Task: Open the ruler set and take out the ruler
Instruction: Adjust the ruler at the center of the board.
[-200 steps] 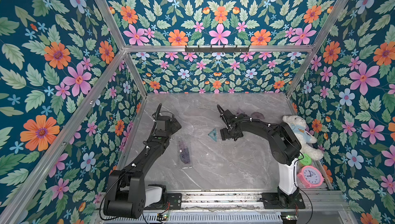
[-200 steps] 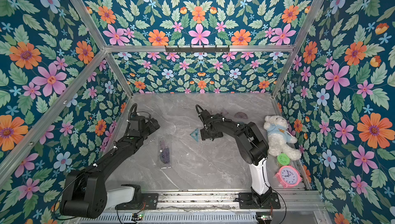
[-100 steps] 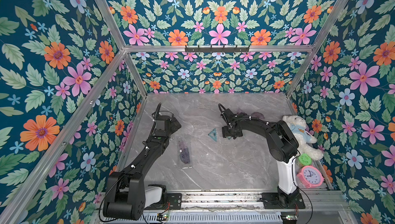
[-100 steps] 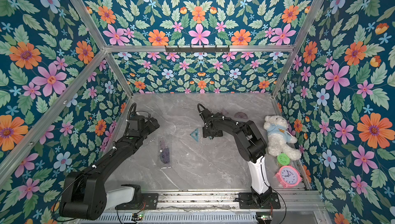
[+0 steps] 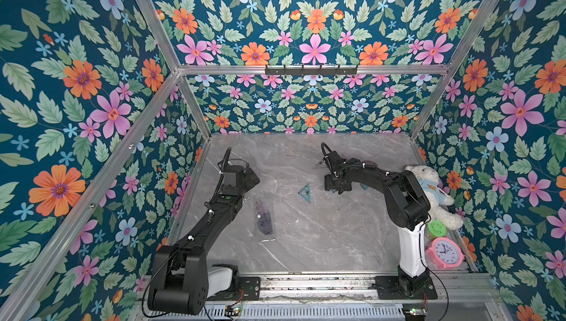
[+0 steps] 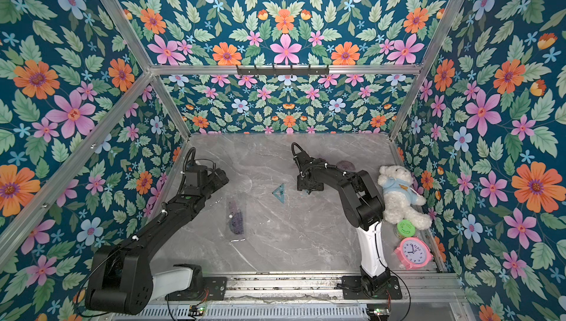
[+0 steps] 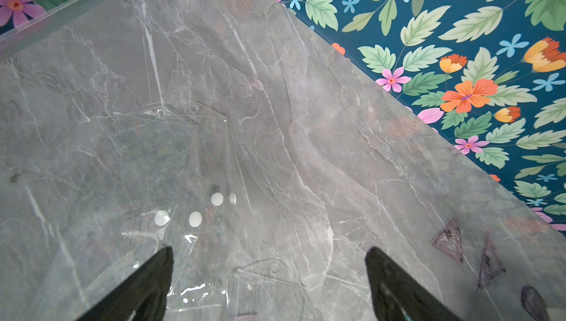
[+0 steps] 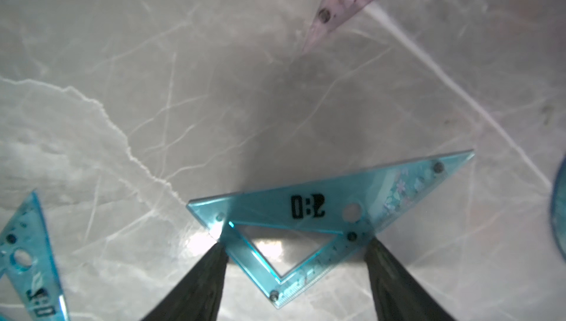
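My right hand straddles the teal set square lying flat on the table, though I cannot tell if it grips, while my left hand gapes wide above the clear ruler-set pouch; the plastic looks thin, stiff and slick, so I'd pinch opposite edges.

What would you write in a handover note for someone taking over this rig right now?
Left end effector: open, empty, near the clear plastic pouch.
Right end effector: fingers either side of a teal transparent triangular set square lying on the grey marble table; grip unclear.
Done: a second teal set square lies out on the table.
Left to do: purple pieces show inside the pouch; take them out.
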`<state>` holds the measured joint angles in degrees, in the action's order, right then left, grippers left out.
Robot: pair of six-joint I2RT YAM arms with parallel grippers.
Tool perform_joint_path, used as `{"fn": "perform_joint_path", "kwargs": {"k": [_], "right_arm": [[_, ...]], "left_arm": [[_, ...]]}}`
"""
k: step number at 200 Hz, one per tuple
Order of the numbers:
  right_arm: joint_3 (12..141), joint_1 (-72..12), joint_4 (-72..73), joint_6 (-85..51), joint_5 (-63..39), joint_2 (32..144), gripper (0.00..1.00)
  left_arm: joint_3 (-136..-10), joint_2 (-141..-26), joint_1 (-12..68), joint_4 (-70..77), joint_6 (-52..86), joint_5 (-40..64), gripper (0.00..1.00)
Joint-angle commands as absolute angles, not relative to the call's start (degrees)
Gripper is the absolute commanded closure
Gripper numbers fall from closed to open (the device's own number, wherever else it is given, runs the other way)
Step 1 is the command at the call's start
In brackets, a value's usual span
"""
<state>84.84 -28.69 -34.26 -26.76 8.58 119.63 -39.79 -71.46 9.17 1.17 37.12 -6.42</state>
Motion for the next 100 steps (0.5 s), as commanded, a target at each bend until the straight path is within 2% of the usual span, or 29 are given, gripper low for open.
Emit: {"fn": "perform_joint_path", "kwargs": {"k": [1,100], "right_arm": [[84.20,-28.07,-38.94,-24.87,10.88,120.82,0.27],[82.38,-27.76,-38.36,-24.22,11.93,115.38,0.25]], "left_arm": [[-40.17,-71.54,9.14,1.32,36.97,-7.07,0.01],[-40.16,-71.46,9.14,1.23,37.00,-7.20,0.01]]}}
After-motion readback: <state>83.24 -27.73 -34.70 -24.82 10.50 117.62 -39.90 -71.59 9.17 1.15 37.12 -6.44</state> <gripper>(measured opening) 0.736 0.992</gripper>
